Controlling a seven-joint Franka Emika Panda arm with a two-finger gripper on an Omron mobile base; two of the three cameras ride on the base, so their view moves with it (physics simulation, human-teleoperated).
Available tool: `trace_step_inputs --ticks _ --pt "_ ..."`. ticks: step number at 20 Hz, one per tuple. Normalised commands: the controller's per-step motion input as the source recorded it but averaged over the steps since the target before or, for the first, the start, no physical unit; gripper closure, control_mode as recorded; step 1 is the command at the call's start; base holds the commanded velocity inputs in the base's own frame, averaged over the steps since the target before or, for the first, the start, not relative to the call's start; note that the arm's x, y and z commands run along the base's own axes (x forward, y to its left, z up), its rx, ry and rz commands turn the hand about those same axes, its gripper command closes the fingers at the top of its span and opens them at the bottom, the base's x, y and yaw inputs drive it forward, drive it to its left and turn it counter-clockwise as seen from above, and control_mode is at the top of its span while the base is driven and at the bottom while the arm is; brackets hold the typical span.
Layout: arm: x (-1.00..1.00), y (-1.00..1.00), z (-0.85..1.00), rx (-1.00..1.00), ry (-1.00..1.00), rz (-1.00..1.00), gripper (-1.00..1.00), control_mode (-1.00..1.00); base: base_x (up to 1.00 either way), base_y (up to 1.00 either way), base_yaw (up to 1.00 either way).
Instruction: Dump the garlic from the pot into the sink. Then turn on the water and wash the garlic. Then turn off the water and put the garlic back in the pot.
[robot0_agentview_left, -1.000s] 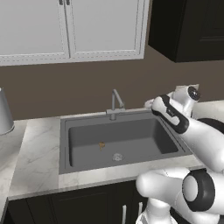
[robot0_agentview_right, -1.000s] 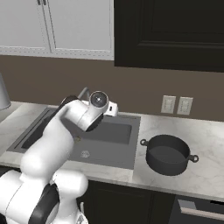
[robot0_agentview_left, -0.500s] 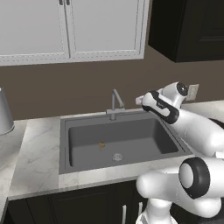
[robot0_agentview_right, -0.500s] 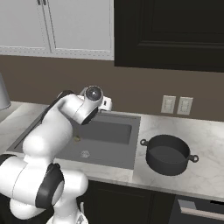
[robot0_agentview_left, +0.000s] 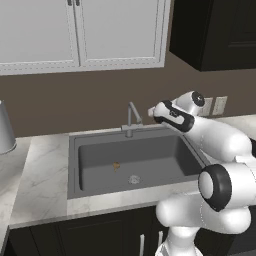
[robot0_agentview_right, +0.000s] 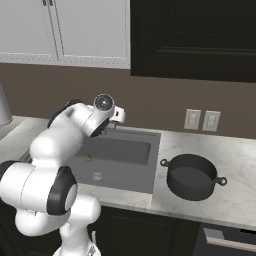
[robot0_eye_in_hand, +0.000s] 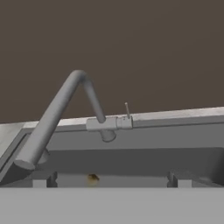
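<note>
- Garlic (robot0_agentview_left: 116, 165) lies loose on the floor of the sink (robot0_agentview_left: 90, 172), to the left of the round drain (robot0_agentview_left: 133, 178) and apart from it; from the right base camera I note it (robot0_agentview_right: 88, 159) just past my own arm.
- Pot (robot0_agentview_right: 192, 176) stands upright on the counter (robot0_agentview_right: 235, 165) to the right of the sink, well apart from the garlic.
- Gripper (robot0_agentview_left: 152, 112) is held above the back right part of the basin, jaws spread wide with nothing between them.
- Faucet (robot0_agentview_left: 131, 118) stands at the back rim, just to the left of the gripper. Through the hand camera I look straight along the gripper at it: the spout (robot0_eye_in_hand: 52, 116) slopes down to the lower left, and a thin lever (robot0_eye_in_hand: 127, 109) stands upright on the base.
- My judgement: dumping is done; turning on the water is next, and that lever lies directly ahead of the gripper, a short reach away.
</note>
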Motion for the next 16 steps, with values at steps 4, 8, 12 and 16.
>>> trace_step_inputs --ticks 4,8,12,16 --pt "0.21 0.00 -0.10 0.00 0.00 0.00 -1.00 -1.00 0.00 0.00 0.00" --pt "0.18 0.00 -0.18 0.00 0.00 0.00 -1.00 -1.00 0.00 0.00 0.00" --pt "0.22 0.00 -0.21 0.00 0.01 0.00 -1.00 -1.00 0.00 0.00 0.00" --pt "0.22 0.00 -0.19 0.00 0.02 0.00 -1.00 -1.00 0.00 0.00 0.00"
